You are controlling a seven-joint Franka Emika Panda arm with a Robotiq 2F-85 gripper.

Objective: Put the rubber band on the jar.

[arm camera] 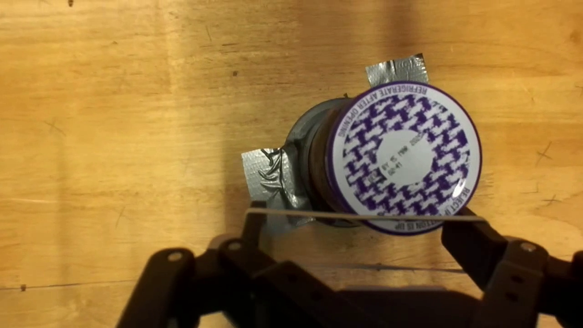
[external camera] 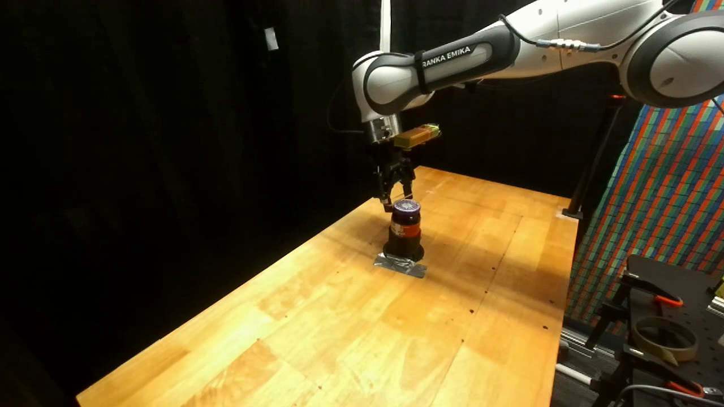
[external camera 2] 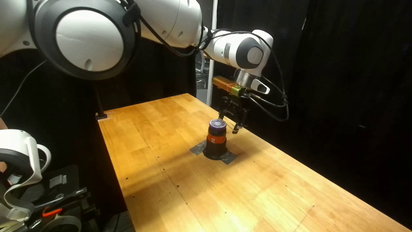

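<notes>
End effector (arm camera: 364,214), nearest the wrist camera: jaws parted wide, nothing pinched between them, rubber band (arm camera: 309,212) running straight across the fingertips (arm camera: 471,241), looks taut. Hooked near the very ends, so I'd call retention marginal. Only one strand resolves; can't tell how far the loop gapes.

Jar (external camera 2: 217,132) stands upright in or on a black base (external camera 2: 215,149); tape (arm camera: 268,175) at 12 and about 9 o'clock of it (wrist view) runs onto the table (arm camera: 136,136). Lid (arm camera: 405,157) sits at 1 o'clock of the fingertip midpoint there, band crossing its 6 o'clock side. In both exterior views end effector hangs up and off to one side of the jar, roughly 11 to 1 o'clock, not centred. Band touching lid or not: can't tell.

Step in hand, my read: line up and get the loop over.
- Shift toward 1 o'clock (wrist view) so one strand clears the lid's far rim. Parallax likely; cross-check both exterior views.
- Hold the spread; if the jaws come together, band slackens and may ping off.
- Descend slow. Strand snags the rim: back up, don't push.
- Once below the lid, bring the jaws in a touch to unload the band, then lift straight. Base looks taped down, so light side load should be OK.
</notes>
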